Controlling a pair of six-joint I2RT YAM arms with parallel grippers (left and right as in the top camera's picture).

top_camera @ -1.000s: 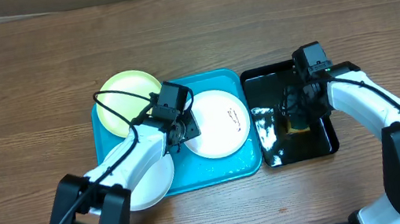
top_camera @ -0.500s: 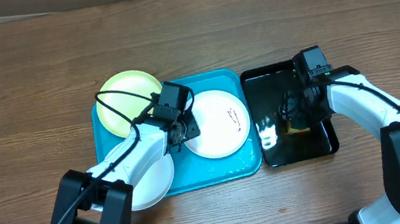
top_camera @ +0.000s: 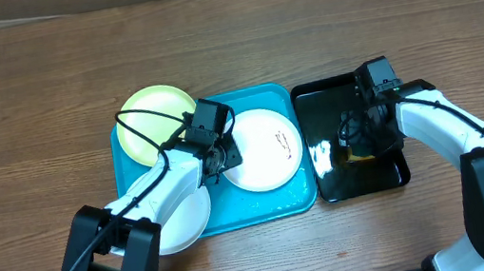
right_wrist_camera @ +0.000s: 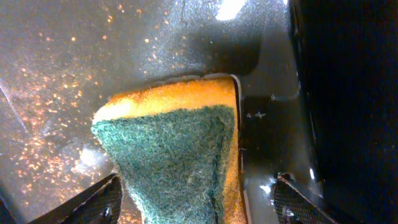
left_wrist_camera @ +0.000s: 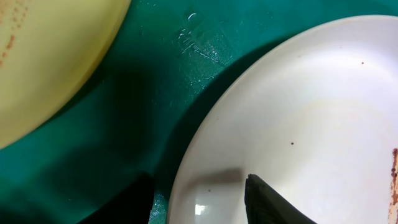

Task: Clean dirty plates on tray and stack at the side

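Observation:
The turquoise tray (top_camera: 263,211) holds three dirty plates. A yellow-green plate (top_camera: 155,118) lies at its back left. A white plate (top_camera: 269,155) with dark smudges lies at its right. Another white plate (top_camera: 190,222) lies at the front left, partly under my left arm. My left gripper (top_camera: 223,155) is open across the smudged plate's left rim. In the left wrist view one finger is on the tray (left_wrist_camera: 155,81) and the other over the plate (left_wrist_camera: 311,112). My right gripper (right_wrist_camera: 199,193) is open around a green-and-yellow sponge (right_wrist_camera: 174,143), with a gap on its right side.
A glossy black tray (top_camera: 313,94) sits right of the turquoise one, wet and speckled (right_wrist_camera: 62,62), with the sponge (top_camera: 357,150) and my right gripper (top_camera: 358,142) over it. The yellow-green plate (left_wrist_camera: 43,62) lies close to the left gripper (left_wrist_camera: 199,199). Bare wooden table surrounds both trays.
My right gripper's jaws have spread away from the sponge over the black tray. The left arm and the plates have hardly moved.

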